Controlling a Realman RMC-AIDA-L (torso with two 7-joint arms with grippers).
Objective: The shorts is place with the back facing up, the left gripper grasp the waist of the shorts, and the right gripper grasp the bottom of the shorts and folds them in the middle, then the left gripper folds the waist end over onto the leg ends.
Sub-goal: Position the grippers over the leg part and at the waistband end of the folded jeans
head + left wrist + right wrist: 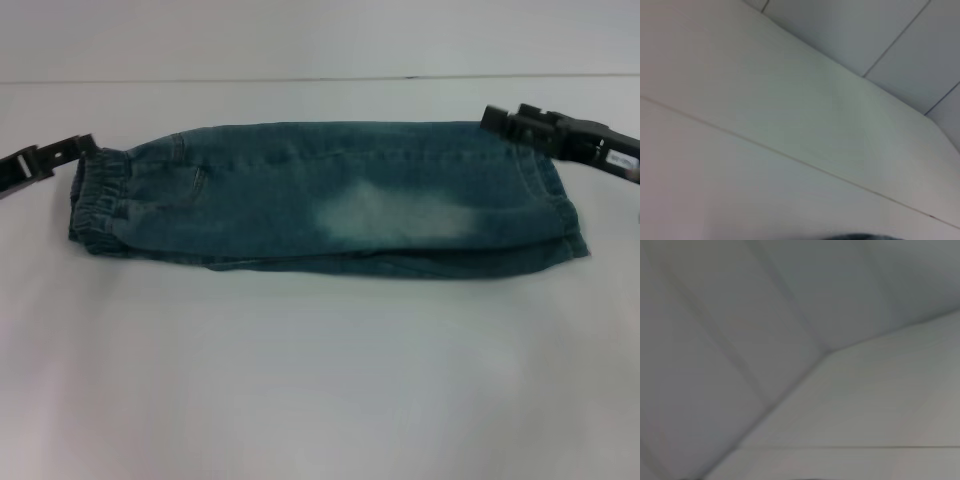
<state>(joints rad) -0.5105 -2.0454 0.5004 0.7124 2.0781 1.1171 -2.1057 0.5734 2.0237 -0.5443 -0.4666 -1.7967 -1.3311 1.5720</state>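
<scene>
The shorts (330, 195) lie folded lengthwise into a long band across the middle of the white table (320, 380). The elastic waist (97, 200) is on the left and the leg ends (560, 215) on the right. A pale faded patch shows on the upper layer, and a lower layer peeks out along the near edge. My left gripper (84, 149) sits at the far corner of the waist, touching or just off the fabric. My right gripper (493, 119), with its white label, is at the far corner of the leg ends. Both wrist views show mostly bare surface.
The table's far edge (320, 78) meets a pale wall behind the shorts. A dark sliver (855, 236) shows at the edge of the left wrist view; what it is cannot be made out.
</scene>
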